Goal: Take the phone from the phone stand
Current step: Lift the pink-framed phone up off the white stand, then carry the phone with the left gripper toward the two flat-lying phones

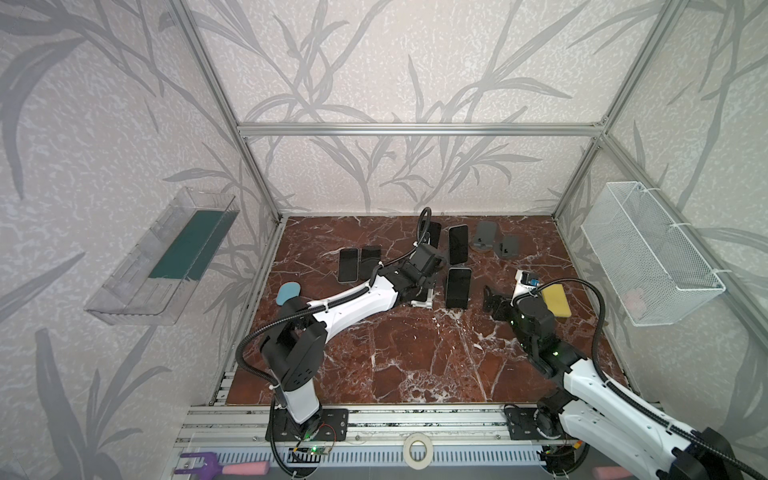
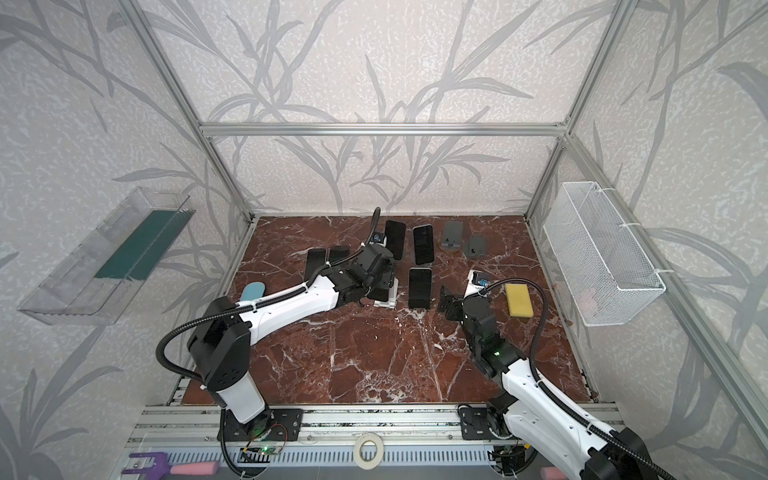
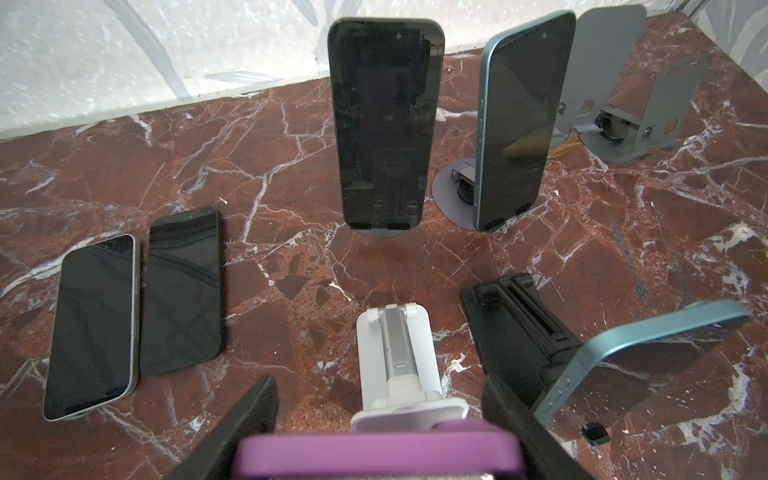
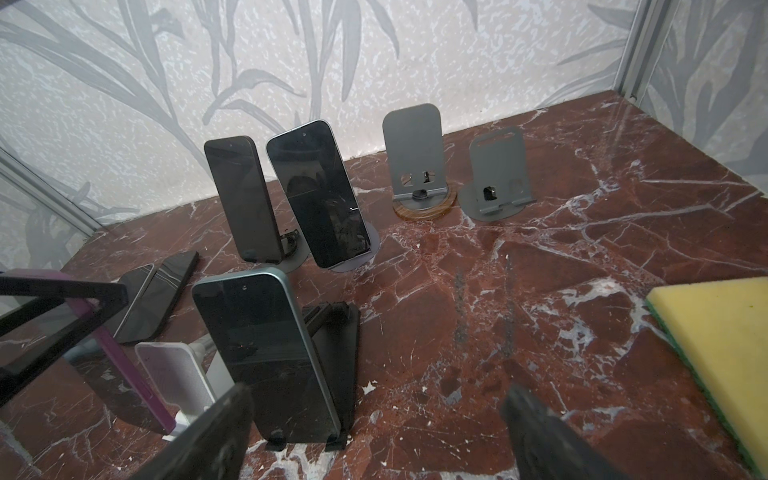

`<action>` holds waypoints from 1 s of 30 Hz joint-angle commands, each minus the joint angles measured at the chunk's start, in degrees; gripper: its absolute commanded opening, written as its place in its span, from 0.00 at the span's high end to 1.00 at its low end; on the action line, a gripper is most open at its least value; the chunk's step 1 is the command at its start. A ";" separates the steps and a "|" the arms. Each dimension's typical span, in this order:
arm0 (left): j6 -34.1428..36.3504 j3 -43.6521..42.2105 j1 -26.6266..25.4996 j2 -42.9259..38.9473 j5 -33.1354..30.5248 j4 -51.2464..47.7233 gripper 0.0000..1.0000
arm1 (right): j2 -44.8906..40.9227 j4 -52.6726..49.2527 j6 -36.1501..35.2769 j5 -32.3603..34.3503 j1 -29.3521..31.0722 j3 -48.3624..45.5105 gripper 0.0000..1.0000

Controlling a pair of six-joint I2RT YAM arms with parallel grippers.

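Left wrist view: left end effector (image 3: 380, 399) clamps purple phone (image 3: 374, 453); right end effector (image 4: 378, 399) wide.

Stereo pair high above table (image 1: 415, 353); wrist cameras low, facing back wall (image 3: 124, 62)

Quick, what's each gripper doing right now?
Left gripper: closed on the purple-cased phone.
Right gripper: open, holding nothing.

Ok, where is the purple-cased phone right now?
The purple-cased phone sits between the left gripper's fingers in the left wrist view, right at the white stand; in both top views that stand is mid-table, just left of the teal phone.
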 commanded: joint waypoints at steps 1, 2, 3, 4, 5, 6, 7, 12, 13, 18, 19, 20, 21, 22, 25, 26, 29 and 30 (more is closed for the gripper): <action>1.57 -0.63 0.64 -4.97 -1.92 0.60 0.38 | -0.75 0.60 0.14 -0.01 0.17 1.23 0.06; 1.87 -0.85 0.88 -5.78 -1.91 0.34 0.38 | -0.75 0.68 0.14 -0.14 0.18 1.24 0.07; 1.95 -1.19 1.31 -6.55 -1.90 0.03 0.38 | -0.75 0.66 0.23 -0.19 0.18 1.24 0.07; 1.90 -1.53 1.84 -7.48 -1.83 -0.43 0.38 | -0.79 0.69 0.23 -0.38 0.18 1.27 0.07; 1.86 -2.02 2.50 -8.42 -1.49 -0.92 0.38 | -0.90 0.67 0.32 -0.57 0.18 1.30 0.07; 1.83 -2.48 3.09 -9.34 -1.22 -1.40 0.38 | -1.04 0.58 0.32 -0.74 0.14 1.31 0.07; 1.85 -3.10 3.92 -10.41 -0.98 -1.90 0.38 | -1.33 0.60 0.32 -0.99 0.18 1.24 0.07; 1.16 -7.95 8.66 -16.27 1.36 -3.15 0.38 | -2.51 1.64 0.41 -1.59 0.25 0.46 0.07; 0.61 -9.39 9.76 -17.57 2.18 -3.14 0.38 | -2.42 1.89 0.41 -1.82 0.24 0.43 0.07; 0.03 -13.83 15.33 -22.06 4.93 -5.57 0.38 | -1.70 1.70 0.39 -2.06 0.24 0.69 0.07; 0.60 -14.29 16.40 -22.78 5.20 -6.48 0.38 | -1.80 1.68 0.32 -1.86 0.25 0.68 0.07; 1.32 -14.70 17.74 -23.41 5.76 -7.20 0.38 | -1.89 1.74 0.41 -1.58 0.27 0.56 0.07; 1.56 -14.85 19.23 -23.93 6.33 -8.15 0.38 | -1.89 1.68 0.53 -1.47 0.27 0.52 0.07; 1.51 -14.86 21.22 -24.55 7.54 -9.64 0.38 | -1.83 1.74 0.50 -1.31 0.26 0.55 0.07; 2.38 -14.82 26.08 -26.98 11.03 -12.02 0.38 | -1.32 1.96 0.50 -1.37 0.27 0.45 0.07; 3.06 -14.44 27.12 -27.64 11.24 -12.91 0.38 | -1.04 2.01 0.55 -1.27 0.26 0.43 0.07; 4.67 -12.79 29.93 -28.62 11.44 -16.25 0.38 | -0.74 2.05 0.67 -1.46 0.27 0.51 0.07; 5.19 -12.37 30.55 -28.81 11.22 -16.89 0.38 | -0.85 1.92 0.75 -1.65 0.20 0.60 0.08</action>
